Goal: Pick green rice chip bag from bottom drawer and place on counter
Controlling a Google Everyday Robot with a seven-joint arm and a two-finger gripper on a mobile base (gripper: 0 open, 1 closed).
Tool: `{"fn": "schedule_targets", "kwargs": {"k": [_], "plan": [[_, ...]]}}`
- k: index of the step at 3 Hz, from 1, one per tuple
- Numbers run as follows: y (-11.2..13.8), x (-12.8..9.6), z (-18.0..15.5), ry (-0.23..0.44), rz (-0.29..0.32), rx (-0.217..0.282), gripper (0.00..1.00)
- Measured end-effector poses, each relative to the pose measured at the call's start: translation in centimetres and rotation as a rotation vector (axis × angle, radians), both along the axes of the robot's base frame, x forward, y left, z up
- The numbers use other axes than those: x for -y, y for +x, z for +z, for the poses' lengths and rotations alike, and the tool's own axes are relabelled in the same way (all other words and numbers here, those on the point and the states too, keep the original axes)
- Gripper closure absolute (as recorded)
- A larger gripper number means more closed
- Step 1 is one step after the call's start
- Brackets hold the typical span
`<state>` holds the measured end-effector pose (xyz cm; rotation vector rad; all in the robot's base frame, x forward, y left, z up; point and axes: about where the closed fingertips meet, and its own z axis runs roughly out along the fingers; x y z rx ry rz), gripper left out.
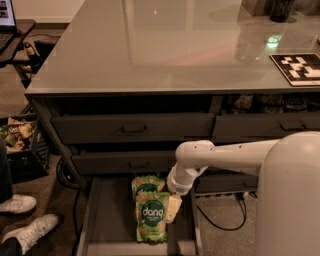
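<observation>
The bottom drawer [107, 220] is pulled open below the cabinet. Two light-green pouches lie in it. The front one, the green rice chip bag [151, 216], shows its dark green "dang" badge. Its twin pouch [147, 184] lies just behind it, partly covered. My gripper [172, 207] hangs from the white arm and reaches down into the drawer, right at the front bag's right edge. The glossy grey counter [165, 45] lies above the drawers.
A black-and-white tag board [298, 68] lies on the counter's right side, with a dark object [280, 9] behind it. Two handled drawers [132, 127] sit above the open one. A crate of snack bags [17, 135], a person's white shoes [22, 220] and a floor cable [220, 220] are nearby.
</observation>
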<state>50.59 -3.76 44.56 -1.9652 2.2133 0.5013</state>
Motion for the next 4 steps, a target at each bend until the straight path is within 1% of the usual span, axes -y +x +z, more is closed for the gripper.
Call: {"fn": "schedule_targets", "kwargs": {"k": [1, 2, 3, 4], "plan": [[0.0, -0.3, -0.6, 0.004, -0.004, -0.003, 0.0], [1.3, -1.5, -3.2, 0.035, -0.017, 0.019, 0.0], [3.6, -2.2, -6.7, 0.059, -0.05, 0.043, 0.0], [4.8, -2.5, -9.9, 0.067, -0.076, 0.031, 0.0]]}}
